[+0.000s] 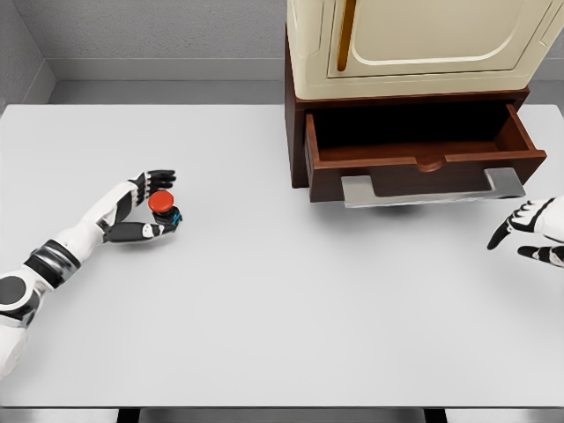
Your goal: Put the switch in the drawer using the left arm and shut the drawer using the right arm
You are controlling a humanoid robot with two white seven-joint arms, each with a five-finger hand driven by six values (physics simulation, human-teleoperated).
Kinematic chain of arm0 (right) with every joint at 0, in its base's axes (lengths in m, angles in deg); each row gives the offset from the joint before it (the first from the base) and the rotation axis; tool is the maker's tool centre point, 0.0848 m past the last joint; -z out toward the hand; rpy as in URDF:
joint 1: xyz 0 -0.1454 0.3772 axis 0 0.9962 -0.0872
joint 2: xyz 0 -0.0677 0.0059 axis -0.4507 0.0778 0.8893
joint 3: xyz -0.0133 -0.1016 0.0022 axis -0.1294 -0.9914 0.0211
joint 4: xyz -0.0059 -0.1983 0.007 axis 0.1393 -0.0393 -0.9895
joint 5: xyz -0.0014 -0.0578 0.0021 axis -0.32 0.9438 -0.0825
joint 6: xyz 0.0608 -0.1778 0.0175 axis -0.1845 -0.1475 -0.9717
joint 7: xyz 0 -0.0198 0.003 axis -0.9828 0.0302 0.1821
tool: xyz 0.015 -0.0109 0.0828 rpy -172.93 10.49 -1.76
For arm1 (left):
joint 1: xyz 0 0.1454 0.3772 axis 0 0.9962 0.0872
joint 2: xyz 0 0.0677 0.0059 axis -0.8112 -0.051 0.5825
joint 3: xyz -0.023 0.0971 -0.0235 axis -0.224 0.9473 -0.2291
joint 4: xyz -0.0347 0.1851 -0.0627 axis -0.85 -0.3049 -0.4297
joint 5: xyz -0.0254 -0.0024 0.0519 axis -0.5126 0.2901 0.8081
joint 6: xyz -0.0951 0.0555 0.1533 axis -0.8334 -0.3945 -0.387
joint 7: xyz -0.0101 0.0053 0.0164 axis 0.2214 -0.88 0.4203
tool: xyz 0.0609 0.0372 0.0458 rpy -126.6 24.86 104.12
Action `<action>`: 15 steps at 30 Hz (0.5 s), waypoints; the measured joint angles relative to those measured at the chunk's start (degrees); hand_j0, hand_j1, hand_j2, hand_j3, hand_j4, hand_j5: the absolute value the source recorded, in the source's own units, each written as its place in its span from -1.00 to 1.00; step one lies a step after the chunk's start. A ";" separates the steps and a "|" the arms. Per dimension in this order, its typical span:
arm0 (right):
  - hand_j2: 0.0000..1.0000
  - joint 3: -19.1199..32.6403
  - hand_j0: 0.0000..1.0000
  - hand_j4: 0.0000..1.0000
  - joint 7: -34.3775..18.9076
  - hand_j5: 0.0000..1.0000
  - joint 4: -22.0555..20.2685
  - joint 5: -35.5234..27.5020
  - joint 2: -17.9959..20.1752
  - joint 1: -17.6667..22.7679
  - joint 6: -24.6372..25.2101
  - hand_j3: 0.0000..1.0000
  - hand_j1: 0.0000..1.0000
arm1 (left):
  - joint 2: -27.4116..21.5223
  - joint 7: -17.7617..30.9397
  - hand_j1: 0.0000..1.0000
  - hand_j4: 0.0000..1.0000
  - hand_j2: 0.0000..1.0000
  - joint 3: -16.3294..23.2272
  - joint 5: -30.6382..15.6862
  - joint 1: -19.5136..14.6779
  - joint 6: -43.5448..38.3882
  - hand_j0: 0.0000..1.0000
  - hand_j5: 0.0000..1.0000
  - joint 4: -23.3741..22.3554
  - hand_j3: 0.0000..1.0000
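The switch (163, 205), a small dark block with a round red button on top, sits on the white table (282, 300) at the left. My left hand (150, 207) is around it, black fingers held out above and thumb below, not yet closed on its sides. The brown wooden drawer (423, 150) stands pulled open at the upper right, its inside dark and showing nothing in it, with a grey metal handle (432, 188) along its front. My right hand (529, 231) hovers at the right edge, below the handle's right end, fingers relaxed and holding nothing.
A cream cabinet (423, 44) with a rounded door sits on top of the brown drawer case. A grey wall runs behind the table. A wide stretch of table lies between the switch and the drawer.
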State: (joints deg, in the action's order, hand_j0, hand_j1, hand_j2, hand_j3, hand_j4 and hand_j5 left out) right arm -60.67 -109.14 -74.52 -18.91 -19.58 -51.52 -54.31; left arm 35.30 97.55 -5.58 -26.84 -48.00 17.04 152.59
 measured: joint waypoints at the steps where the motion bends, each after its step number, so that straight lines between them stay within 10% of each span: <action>1: 0.19 -0.12 0.19 0.19 0.00 0.19 0.00 -0.01 0.17 -0.18 0.01 0.19 0.19 | 0.02 0.00 0.55 0.55 0.55 0.09 0.00 0.00 0.01 0.55 0.55 -0.07 0.55; 8: 0.20 -2.20 0.20 0.20 -0.01 0.20 0.00 -0.01 1.24 -2.20 0.00 0.20 0.20 | 0.08 0.08 0.51 0.51 0.51 0.64 -1.54 0.35 0.43 0.51 0.51 -0.90 0.51; 15: 0.21 -3.07 0.21 0.21 0.00 0.21 0.00 -0.05 1.46 -2.64 0.00 0.21 0.21 | 0.14 0.00 -0.02 -0.02 -0.02 0.84 -1.38 0.18 0.65 -0.02 -0.02 -1.12 -0.02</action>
State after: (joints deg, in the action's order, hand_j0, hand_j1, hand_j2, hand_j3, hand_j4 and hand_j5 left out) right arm -63.73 -109.14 -74.52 -18.96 -18.12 -54.16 -54.31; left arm 35.44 97.55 -4.75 -28.22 -47.83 17.69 151.46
